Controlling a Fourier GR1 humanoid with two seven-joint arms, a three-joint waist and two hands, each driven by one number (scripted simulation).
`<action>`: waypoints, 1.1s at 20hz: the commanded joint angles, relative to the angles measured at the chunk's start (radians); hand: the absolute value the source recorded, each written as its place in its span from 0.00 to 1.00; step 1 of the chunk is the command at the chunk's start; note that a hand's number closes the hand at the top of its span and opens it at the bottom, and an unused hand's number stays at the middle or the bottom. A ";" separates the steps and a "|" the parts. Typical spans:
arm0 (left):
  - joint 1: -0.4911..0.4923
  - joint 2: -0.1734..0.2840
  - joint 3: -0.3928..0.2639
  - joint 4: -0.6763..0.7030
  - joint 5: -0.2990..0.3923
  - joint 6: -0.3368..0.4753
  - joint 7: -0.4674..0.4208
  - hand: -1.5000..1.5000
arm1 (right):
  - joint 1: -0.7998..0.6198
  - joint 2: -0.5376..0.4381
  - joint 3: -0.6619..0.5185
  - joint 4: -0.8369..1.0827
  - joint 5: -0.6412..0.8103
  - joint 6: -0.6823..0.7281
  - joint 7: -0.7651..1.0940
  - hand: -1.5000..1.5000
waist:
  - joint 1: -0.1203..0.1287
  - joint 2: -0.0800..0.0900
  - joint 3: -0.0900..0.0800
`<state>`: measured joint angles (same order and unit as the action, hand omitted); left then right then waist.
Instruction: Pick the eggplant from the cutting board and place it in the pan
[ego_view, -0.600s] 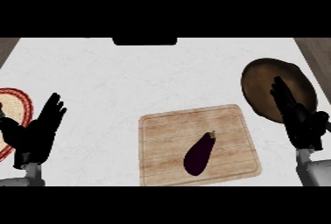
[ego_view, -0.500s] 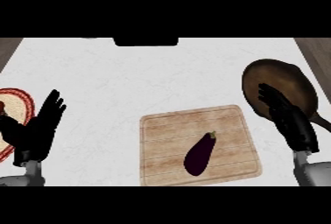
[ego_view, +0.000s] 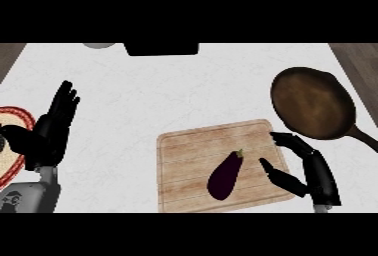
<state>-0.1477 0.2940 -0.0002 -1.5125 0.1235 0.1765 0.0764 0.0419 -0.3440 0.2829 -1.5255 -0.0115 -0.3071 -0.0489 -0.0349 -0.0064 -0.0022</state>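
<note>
1. The right hand (ego_view: 306, 167) has come off the pan (ego_view: 314, 102), where it hovered a moment ago, and now sits at the right edge of the cutting board (ego_view: 199, 150), low and turned inward toward the eggplant (ego_view: 225, 175).
2. Its fingers are spread and relaxed, thumb set apart from them, forming an open cup that faces the eggplant; nothing is held yet, and a strip of bare board still shows between thumb and eggplant.
3. The eggplant has not moved: it lies near the board's middle, slanted, green stem pointing up and toward the pan, dark body running down toward the board's near edge.
4. The pan sits just beyond the board's far right corner, empty, its handle running off to the right.
5. The left hand (ego_view: 48, 132) rests well to the left of the board, fingers straight and pointing up, partly over a red-rimmed plate (ego_view: 15, 117) at the edge of view.
6. I read this as the reach nearly finished and the grasp not yet begun; the task itself is barely started, since the lift and the carry to the pan are all ahead.
</note>
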 joint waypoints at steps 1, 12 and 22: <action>-0.030 0.013 0.026 0.028 0.018 -0.020 -0.011 0.50 | 0.129 -0.084 0.001 -0.146 0.176 -0.158 -0.011 0.00 | -0.023 -0.004 -0.002; -0.023 -0.005 -0.010 0.002 -0.014 -0.017 0.007 0.50 | 0.177 -0.527 -0.081 -0.704 0.163 0.202 0.642 0.00 | 0.037 0.004 -0.003; -0.055 -0.051 -0.022 0.027 -0.043 -0.021 -0.017 0.50 | -0.318 -0.486 -0.018 -0.689 0.084 0.386 1.110 0.00 | 0.052 0.008 0.001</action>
<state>-0.2272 0.2743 -0.0046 -1.4680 0.0995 0.1462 0.0688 -0.1245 -0.8713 0.2086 -2.2512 0.0463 0.0255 0.9365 0.0150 0.0018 -0.0030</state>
